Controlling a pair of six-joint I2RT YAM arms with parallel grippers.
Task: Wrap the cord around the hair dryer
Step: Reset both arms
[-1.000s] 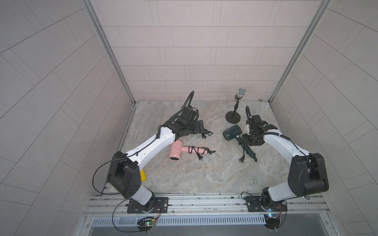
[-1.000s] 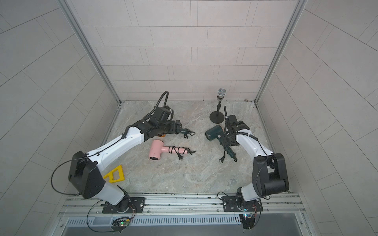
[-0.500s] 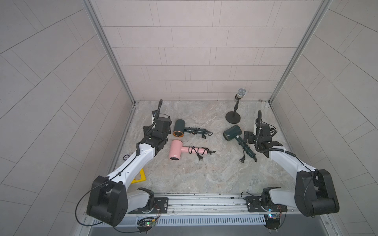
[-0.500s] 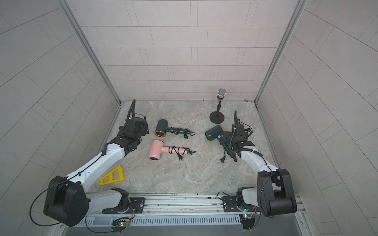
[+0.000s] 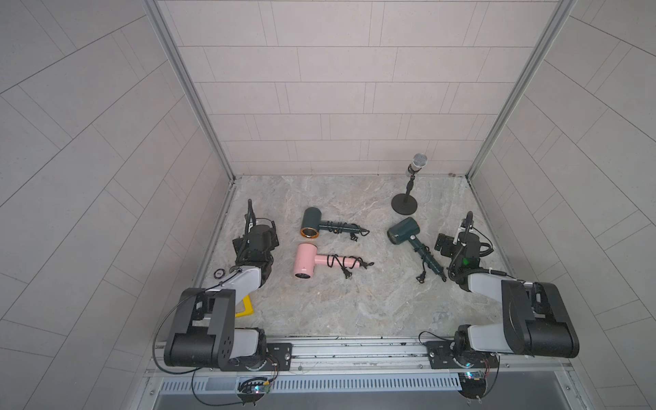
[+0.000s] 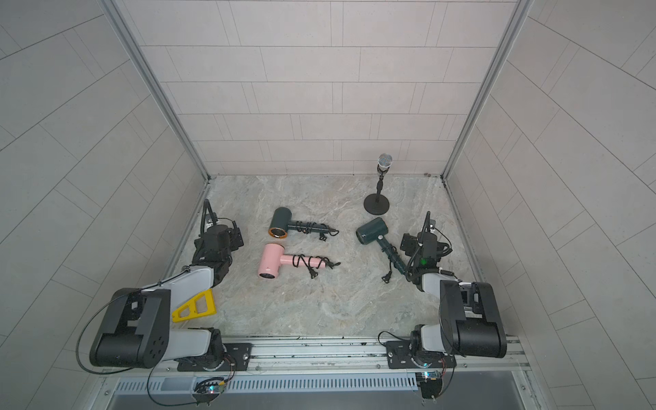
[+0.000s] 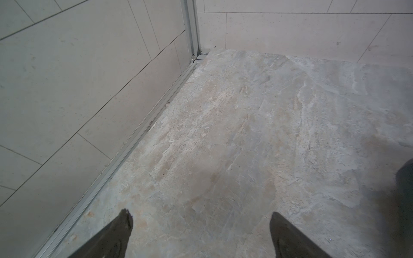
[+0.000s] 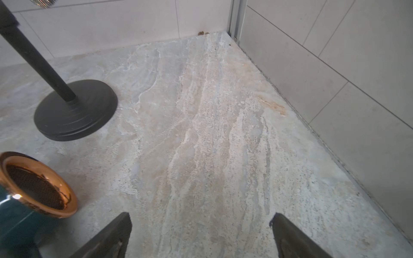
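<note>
Three hair dryers lie on the marble floor. A dark green hair dryer (image 5: 312, 225) with a gold rim and a pink hair dryer (image 5: 305, 264) lie left of centre, each with a black cord (image 5: 337, 262) coiled round its handle. Another dark green hair dryer (image 5: 403, 230) lies on the right, its cord (image 5: 426, 255) round the handle and its plug (image 5: 420, 278) on the floor. My left gripper (image 7: 200, 213) is open over bare floor by the left wall. My right gripper (image 8: 200, 215) is open over bare floor, beside that dryer's copper rim (image 8: 38, 185).
A microphone on a round black stand (image 5: 404, 205) (image 8: 76, 111) stands at the back right. A yellow triangular piece (image 6: 195, 307) lies under the left arm, with a small ring (image 5: 219, 273) by the left wall. Tiled walls close in the left, right and back.
Both arms have drawn back from the hair dryers toward the side walls and the front. Both grippers have opened wider, and the dryers stay where they lay.
</note>
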